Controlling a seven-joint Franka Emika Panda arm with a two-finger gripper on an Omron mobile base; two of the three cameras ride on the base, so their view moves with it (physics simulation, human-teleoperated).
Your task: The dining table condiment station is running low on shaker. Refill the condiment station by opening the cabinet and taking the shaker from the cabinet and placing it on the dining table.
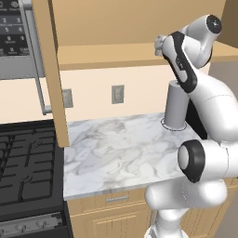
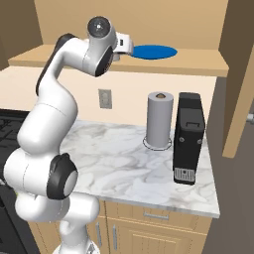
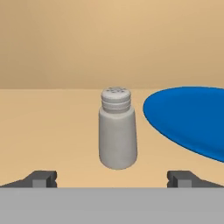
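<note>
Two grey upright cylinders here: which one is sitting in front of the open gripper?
The small shaker on the cabinet shelf, beside the blue plate, centred before the gripper. The tall paper-towel roll stands below on the marble counter.

The cabinet (image 3: 52, 113) shelf carries the shaker (image 3: 117, 131), upright, with a blue plate (image 3: 192, 118) just right of it. Below, the marble counter (image 2: 114, 158) bears a paper roll (image 2: 159, 119) and a black appliance (image 2: 188, 139) at its right.

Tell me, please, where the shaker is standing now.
In the hand view the shaker stands upright on the wooden shelf of the cabinet, left of the blue plate and apart from it, straight ahead of the open tool.
</note>
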